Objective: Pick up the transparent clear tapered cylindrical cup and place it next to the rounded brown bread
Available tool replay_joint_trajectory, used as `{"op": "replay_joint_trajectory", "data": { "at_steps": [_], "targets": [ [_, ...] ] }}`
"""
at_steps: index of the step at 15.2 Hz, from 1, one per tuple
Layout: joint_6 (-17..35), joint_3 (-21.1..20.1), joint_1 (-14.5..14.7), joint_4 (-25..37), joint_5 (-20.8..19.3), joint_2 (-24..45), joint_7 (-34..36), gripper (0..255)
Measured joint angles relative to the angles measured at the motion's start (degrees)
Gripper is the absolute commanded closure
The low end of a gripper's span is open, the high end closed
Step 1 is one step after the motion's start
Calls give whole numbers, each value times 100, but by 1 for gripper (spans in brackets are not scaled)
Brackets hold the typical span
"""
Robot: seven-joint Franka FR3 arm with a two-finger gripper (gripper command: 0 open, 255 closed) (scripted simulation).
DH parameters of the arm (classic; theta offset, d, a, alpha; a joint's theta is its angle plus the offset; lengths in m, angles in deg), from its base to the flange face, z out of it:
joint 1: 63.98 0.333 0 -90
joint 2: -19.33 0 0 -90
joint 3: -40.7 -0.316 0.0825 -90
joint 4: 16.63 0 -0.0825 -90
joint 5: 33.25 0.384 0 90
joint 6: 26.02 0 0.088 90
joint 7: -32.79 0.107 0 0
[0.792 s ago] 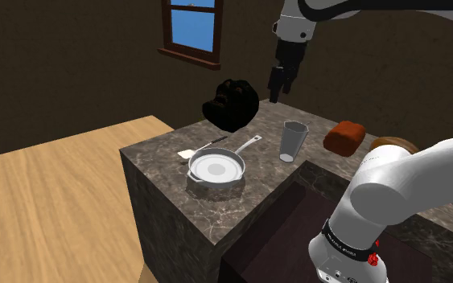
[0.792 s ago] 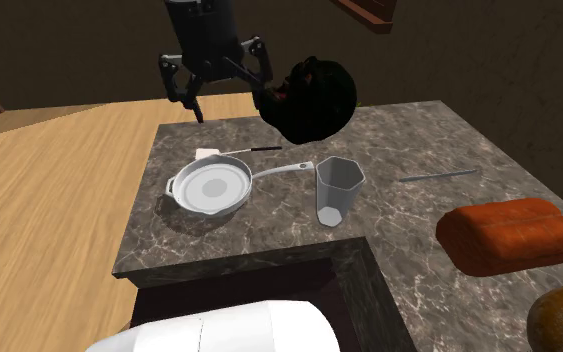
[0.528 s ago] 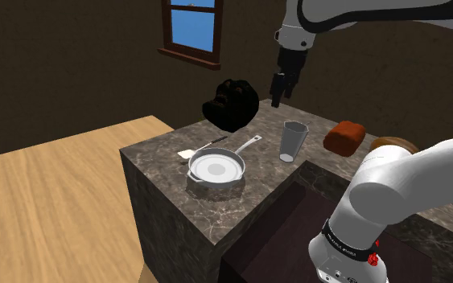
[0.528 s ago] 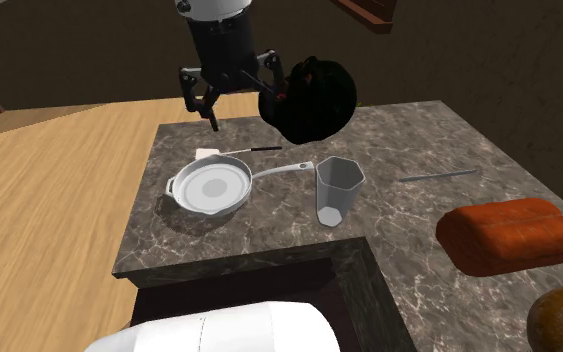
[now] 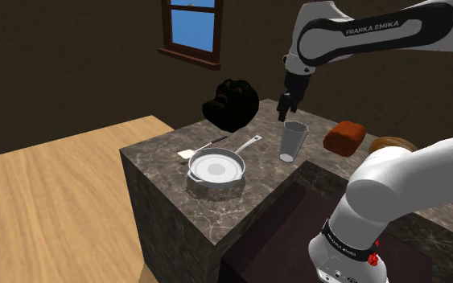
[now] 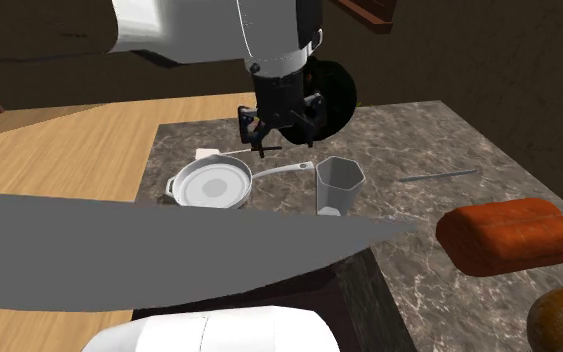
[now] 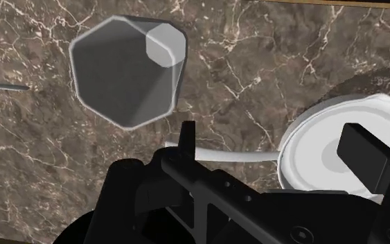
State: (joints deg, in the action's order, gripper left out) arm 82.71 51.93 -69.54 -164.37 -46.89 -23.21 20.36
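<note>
In the shoulder view a pale wooden floor (image 5: 47, 173) takes the left of the frame, and a dark veined marble counter (image 5: 156, 149) rises at its centre. On the counter's left part sits a round grey metal frying pan (image 5: 215, 168), its handle pointing to the upper right, with a lumpy black rounded object (image 5: 232, 104) behind it. Just right of the pan's handle stands the clear tapered cup (image 5: 293, 141), upright on the marble. The all-black two-finger gripper (image 5: 283, 114) hangs just above the cup's rim, toward its left side, pointing down. In the wrist view the jaws are spread wide and hold nothing: the pan's handle passes beneath the gap between them, while the cup lies outside that gap, beyond one finger (image 7: 186, 135). Further right in the shoulder view lies a reddish-brown block-shaped loaf (image 5: 344, 137), near the cup but not touching it, and past it the rounded brown bread (image 5: 393, 145), at the frame's right-centre, apart from the cup.
</note>
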Motion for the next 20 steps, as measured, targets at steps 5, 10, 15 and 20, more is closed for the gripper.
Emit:
{"op": "replay_joint_trajectory", "data": {
  "at_steps": [5,10,15,20],
  "targets": [
    [873,499,-317,-467,-378,324,-221,0],
    [1612,859,-463,-621,-594,855,-356,0],
    [2070,988,-494,-794,-680,1130,-366,0],
    [2164,998,-501,-858,-700,1159,-349,0]
  ]
}}
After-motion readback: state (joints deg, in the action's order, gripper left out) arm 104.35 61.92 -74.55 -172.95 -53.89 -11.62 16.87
